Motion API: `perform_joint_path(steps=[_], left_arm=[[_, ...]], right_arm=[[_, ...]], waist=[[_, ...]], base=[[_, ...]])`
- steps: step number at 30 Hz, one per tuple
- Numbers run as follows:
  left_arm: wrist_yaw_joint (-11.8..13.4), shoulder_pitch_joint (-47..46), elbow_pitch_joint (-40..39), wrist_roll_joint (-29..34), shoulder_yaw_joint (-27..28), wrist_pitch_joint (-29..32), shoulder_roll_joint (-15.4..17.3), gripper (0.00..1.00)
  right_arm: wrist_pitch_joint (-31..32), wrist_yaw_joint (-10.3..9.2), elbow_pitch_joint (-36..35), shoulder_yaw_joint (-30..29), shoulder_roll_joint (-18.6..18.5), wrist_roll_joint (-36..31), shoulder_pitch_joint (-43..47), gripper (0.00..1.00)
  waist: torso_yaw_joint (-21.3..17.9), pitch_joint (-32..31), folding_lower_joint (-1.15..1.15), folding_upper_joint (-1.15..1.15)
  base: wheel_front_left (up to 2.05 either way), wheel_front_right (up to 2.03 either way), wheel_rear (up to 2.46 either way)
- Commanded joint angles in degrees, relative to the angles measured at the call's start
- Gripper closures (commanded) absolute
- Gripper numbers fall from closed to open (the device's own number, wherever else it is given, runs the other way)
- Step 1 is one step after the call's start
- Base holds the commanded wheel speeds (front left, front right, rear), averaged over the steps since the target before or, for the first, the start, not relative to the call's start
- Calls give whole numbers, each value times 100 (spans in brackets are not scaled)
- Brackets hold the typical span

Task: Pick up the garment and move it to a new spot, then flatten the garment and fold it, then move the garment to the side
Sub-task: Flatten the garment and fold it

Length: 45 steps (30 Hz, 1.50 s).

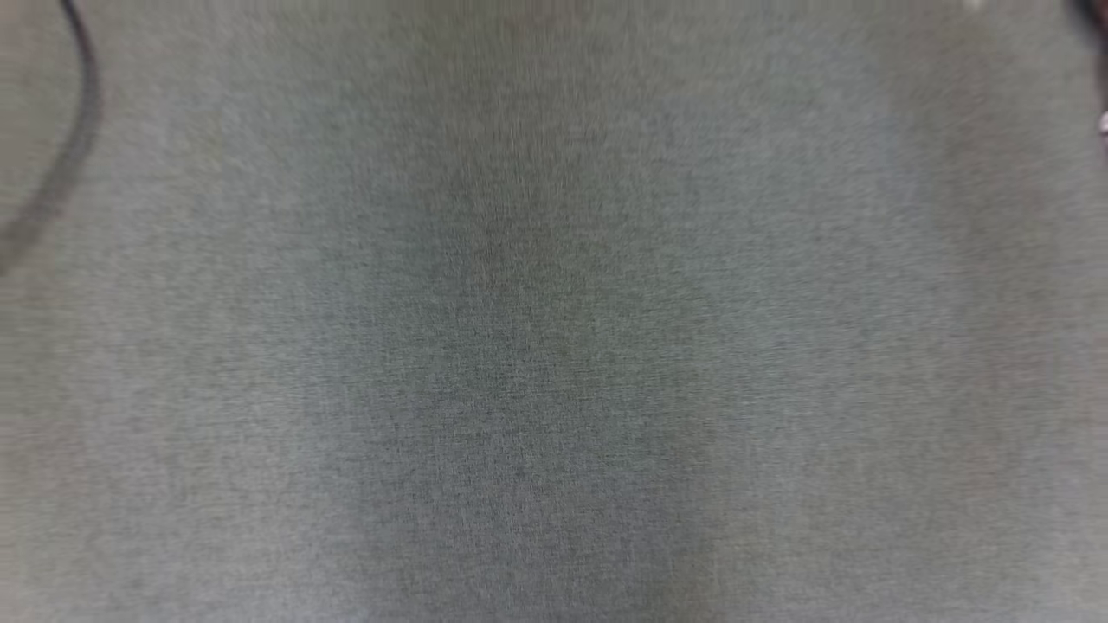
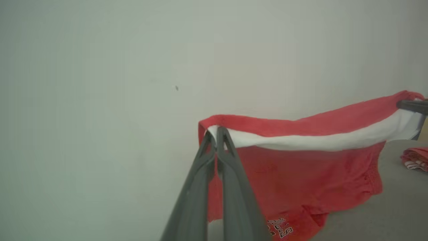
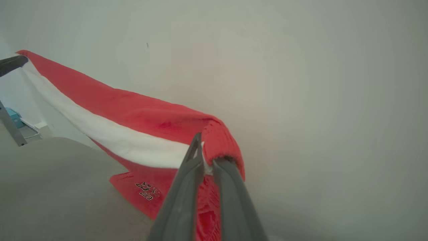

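Head view: I read heavy vertical motion smear across the grey woven surface (image 1: 779, 346), with a dim, soft shadow down its middle.
Left wrist view: even, diffuse daylight. The red garment with a white band (image 2: 301, 174) is slightly soft, its lettering blurred.
Right wrist view: the same flat light. The pale plain wall (image 3: 317, 100) darkens toward the corners.

Grey tabletop (image 1: 554, 346), dark cable (image 1: 84, 130)

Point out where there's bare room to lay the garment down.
The gray surface is bare across the head view, bordered by a cable at upper left. Crowded spot: in the left wrist view, a striped cloth lies right of the garment.
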Motion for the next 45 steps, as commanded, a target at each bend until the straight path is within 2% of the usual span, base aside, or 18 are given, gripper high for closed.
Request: perform_joint_path(steps=[1,4,8,9,14,20,28,31,39,45], left_arm=[[168,591,-349,94,150,-17,35,100],[434,1544,-1023,183,508,-20,128,100],[689,2819,-1678,269,829,-21,47,100],[689,2819,-1678,269,829,-21,47,100],[978,4433,-2317,417,1187,-22,-82,100],[1155,6209,-2822,658,1372,-22,-212,100],[1188,7851,-2941,953,1641,-22,-651,100],[1190,8365,-2921,1034,1851,-22,-839,100],[977,9481,-2621,1307,2343,-23,-1136,100],[809,9894,-2457,1500,2556,-23,-1244,100]], right_arm=[[-94,-11,-130,81,-124,43,343,100],[-208,-11,-395,188,-222,130,997,100],[-339,-11,-685,217,-466,172,1899,100],[-339,-11,-685,217,-466,172,1899,100],[-407,-11,-1092,180,-666,115,3073,100],[-428,-11,-1594,35,-884,10,4384,100],[-305,-11,-2189,-192,-1115,-149,5977,100],[-232,-11,-2329,-292,-1093,-232,6621,100],[-26,-11,-2706,-718,-968,-579,8185,100],[253,-11,-3054,-1200,-807,-908,9050,100]], waist=[[17,-550,0,0],[27,-854,0,0],[100,-1267,0,0],[100,-1267,0,0],[109,-1760,0,0],[68,-2220,0,0],[110,-2685,0,0],[145,-2834,0,0],[278,-3257,0,0],[348,-3406,0,0]], base=[[0,0,0],[0,0,0],[0,0,0],[0,0,0],[0,0,0],[0,0,0],[0,0,0],[0,0,0],[0,0,0],[0,0,0]])
